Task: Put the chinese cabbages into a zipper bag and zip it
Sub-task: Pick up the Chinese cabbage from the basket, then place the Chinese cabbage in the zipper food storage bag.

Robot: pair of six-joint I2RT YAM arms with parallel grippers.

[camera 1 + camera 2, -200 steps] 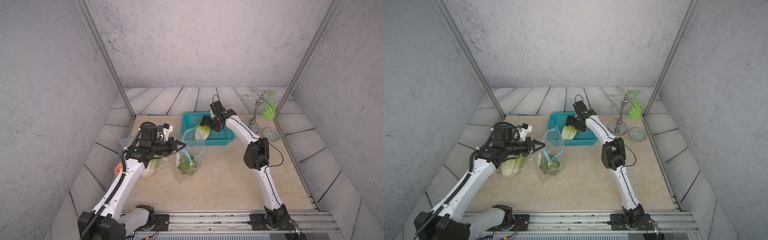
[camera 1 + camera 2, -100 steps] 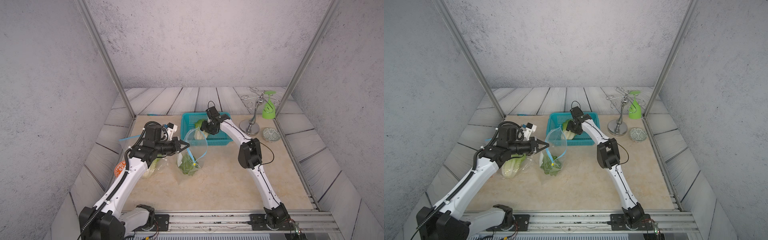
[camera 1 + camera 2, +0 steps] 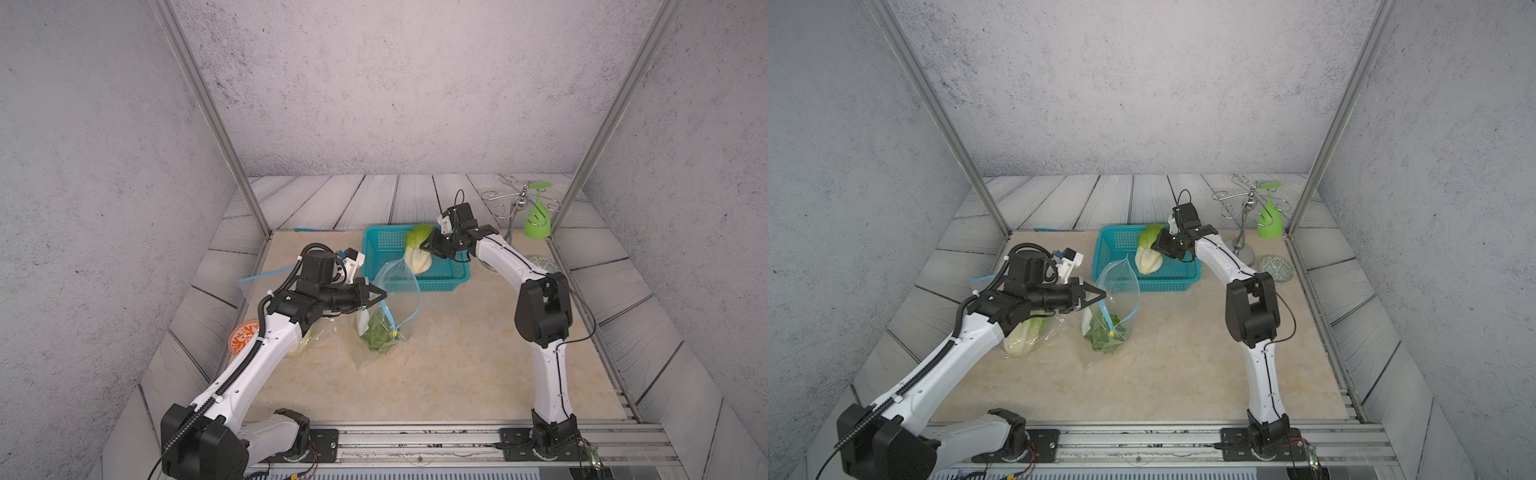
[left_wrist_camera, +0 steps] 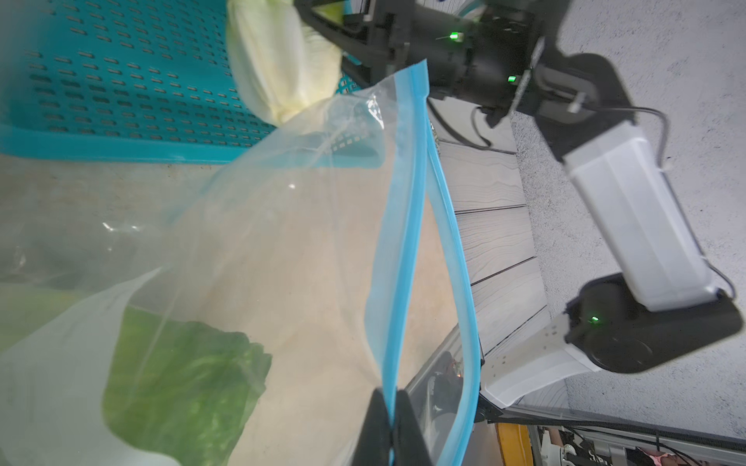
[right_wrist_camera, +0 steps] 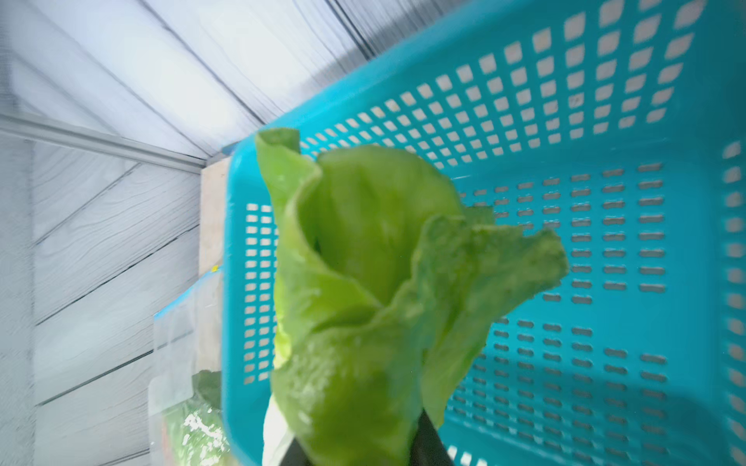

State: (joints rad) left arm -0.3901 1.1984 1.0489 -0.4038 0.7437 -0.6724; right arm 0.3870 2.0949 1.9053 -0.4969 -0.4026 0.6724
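At left, one cabbage (image 3: 1023, 338) lies wrapped in clear plastic on the table (image 3: 457, 365) beneath the left arm, near an orange plate (image 3: 241, 338). The left gripper (image 3: 382, 296) pinches its fingers tight on the blue rim of the zipper bag (image 3: 401, 286), which stands open-mouthed mid-table with a second cabbage (image 3: 376, 334) at its bottom. Further right, the right gripper (image 3: 428, 246) clasps a third cabbage (image 3: 417, 255), leaves up, at the teal basket (image 3: 440, 284); whether its base is clear of the basket floor cannot be told.

Beige tabletop (image 3: 457, 374) carries basket (image 3: 432, 284), zipper bag (image 3: 399, 286), plate (image 3: 243, 338).
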